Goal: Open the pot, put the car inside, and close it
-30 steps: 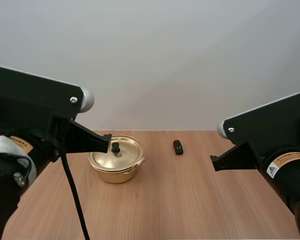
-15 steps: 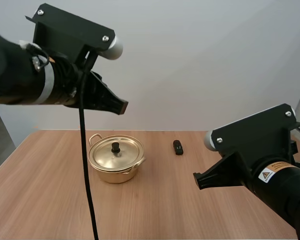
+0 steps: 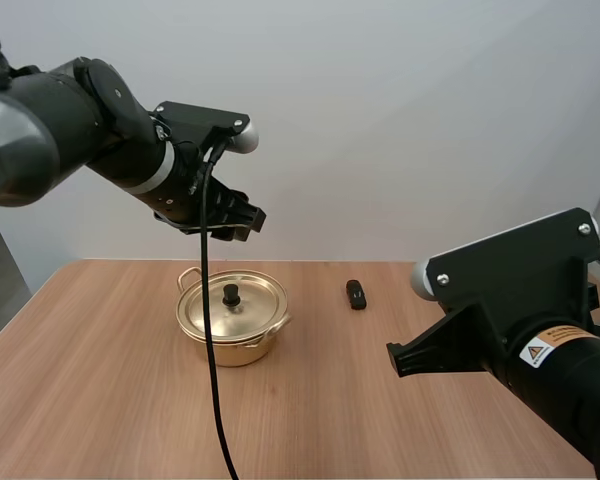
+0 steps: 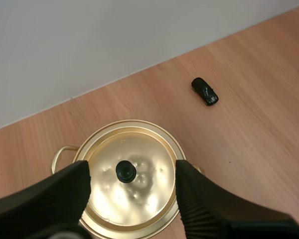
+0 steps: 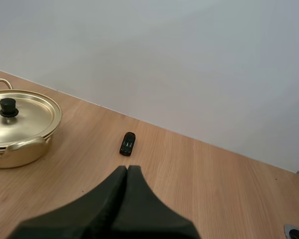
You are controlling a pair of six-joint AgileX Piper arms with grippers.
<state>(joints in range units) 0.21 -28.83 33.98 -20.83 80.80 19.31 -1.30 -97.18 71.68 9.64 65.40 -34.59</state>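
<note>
Honestly, nothing on the checklist is ticked off yet as far as I can see. The pot [image 3: 232, 320] sits on the table [image 3: 380, 430] over on my left side, with the lid [image 4: 144, 186] seated flat on it and the little black knob [image 4: 125, 171] poking up in the middle. The car [image 3: 355, 294] is lying on the bare wood to the right of the pot, well apart from it and close to the table's back edge, so it's nowhere near going in. My left gripper [image 3: 242, 217] hangs in the air above the pot with its fingers [image 4: 65, 191] spread wide. From the left wrist camera the knob lines up right between them, but the claw is clearly up high and not touching anything. My right gripper [image 5: 127, 172] has its two fingers pressed together into one wedge, holding nothing, and it hovers over the table on the near side of the car, roughly pointed at it. So all three steps are left: lid off, car in, lid back on. My guess is the left arm is set up for the lid grab and just needs to drop down and pinch that knob. The right one would have to open up before it can take the car, which looks small and low, so probably a fiddly pick.
</note>
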